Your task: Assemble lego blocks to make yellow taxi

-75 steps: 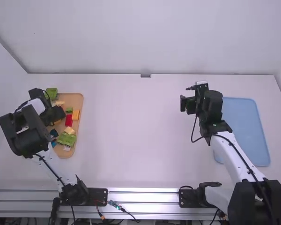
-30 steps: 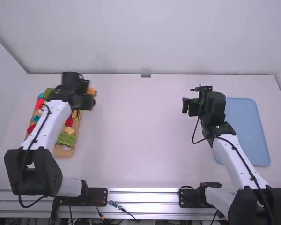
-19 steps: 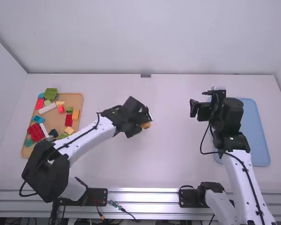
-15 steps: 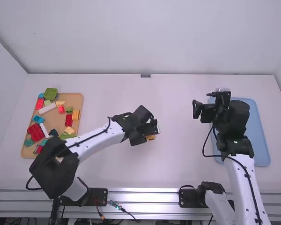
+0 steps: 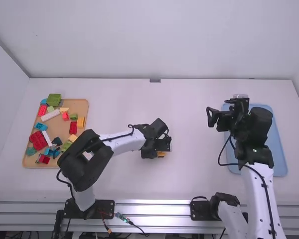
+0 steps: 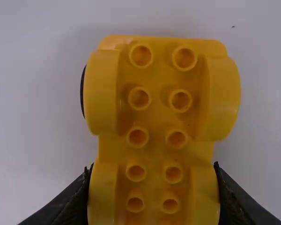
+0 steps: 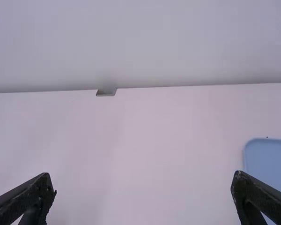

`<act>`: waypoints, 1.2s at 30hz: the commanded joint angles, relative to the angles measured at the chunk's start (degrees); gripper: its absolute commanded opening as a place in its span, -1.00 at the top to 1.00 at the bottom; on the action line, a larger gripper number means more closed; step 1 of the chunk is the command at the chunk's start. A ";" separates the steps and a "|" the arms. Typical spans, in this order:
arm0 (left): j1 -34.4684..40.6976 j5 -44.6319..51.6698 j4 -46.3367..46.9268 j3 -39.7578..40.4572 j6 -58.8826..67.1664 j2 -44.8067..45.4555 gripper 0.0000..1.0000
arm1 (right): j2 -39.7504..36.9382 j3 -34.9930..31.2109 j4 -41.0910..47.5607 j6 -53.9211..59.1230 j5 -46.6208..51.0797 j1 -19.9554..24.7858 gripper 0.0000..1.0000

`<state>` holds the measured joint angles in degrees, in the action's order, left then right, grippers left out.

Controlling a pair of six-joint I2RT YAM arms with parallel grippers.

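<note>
Low over the middle of the table, my left gripper (image 5: 162, 148) is shut on a yellow car base (image 5: 161, 154). In the left wrist view the yellow car base (image 6: 159, 117), with rounded wheel arches and rows of round studs, lies between the fingers of my left gripper (image 6: 153, 194). My right gripper (image 5: 212, 117) hangs above the table by the blue tray. Its two fingers stand wide apart in the right wrist view, where my right gripper (image 7: 143, 185) holds nothing.
At the left a brown tray (image 5: 82, 105) carries several loose blocks, among them a green block (image 5: 54, 99), a red block (image 5: 38, 141) and a yellow-orange block (image 5: 80, 122). A blue tray (image 5: 280, 149) lies at the right under the right arm.
My left gripper has left the brown tray and come right and then nearer the camera, carrying the yellow car base. The right arm has swung a little to the right.
</note>
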<state>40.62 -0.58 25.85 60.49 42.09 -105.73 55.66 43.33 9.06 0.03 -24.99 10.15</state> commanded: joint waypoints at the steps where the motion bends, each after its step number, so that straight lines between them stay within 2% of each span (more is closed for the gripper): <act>1: -0.15 1.20 0.57 0.96 1.07 -0.79 0.90 | 1.25 2.14 -0.46 -0.26 -0.74 0.09 -0.98; 2: -0.15 1.18 0.37 0.96 0.87 -0.79 0.81 | 1.66 2.14 -0.70 -0.24 -0.74 0.07 -0.98; 4: -0.17 1.22 0.09 0.96 0.87 -0.79 0.34 | 2.12 2.14 -1.22 -0.26 -0.74 -0.48 -0.98; 5: -0.17 1.22 0.04 0.96 0.87 -0.79 0.30 | 2.12 2.14 -1.27 -0.24 -0.72 -0.52 -0.98; 6: -0.15 1.18 -0.04 0.96 0.83 -0.79 -0.03 | 2.16 2.14 -1.20 -0.26 -0.70 -0.74 -0.98; 7: -0.15 1.18 0.13 0.96 0.83 -0.79 -0.18 | 2.14 2.14 -1.22 -0.22 -0.70 -1.05 -0.99; 8: -0.15 1.16 0.24 0.96 0.83 -0.79 -0.98 | 2.16 2.14 -1.25 0.02 -0.72 -1.29 -0.98; 16: -1.05 -0.13 2.97 2.91 0.72 1.20 -0.98 | 1.95 2.14 -1.27 -0.07 -0.72 -1.09 -0.98; 20: -3.54 0.15 5.14 4.57 -0.68 6.71 -0.98 | 1.95 2.14 -1.29 -0.07 -0.72 -1.11 -0.98; 24: -9.16 3.13 5.35 4.46 -1.07 14.32 -0.98 | 1.95 2.14 -1.49 -0.09 -0.72 -1.09 -0.98; 30: -22.58 2.64 3.52 4.37 -19.06 22.12 -0.98 | 1.95 2.14 -1.55 -0.04 -0.76 -1.09 -0.98; 36: -41.83 2.49 7.02 4.37 -47.39 23.89 -0.98 | 1.99 2.14 -2.73 -0.11 -0.68 -2.58 -0.98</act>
<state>2.68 1.69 31.79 64.58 9.82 -82.35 57.65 43.33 6.55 -0.01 -25.28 8.47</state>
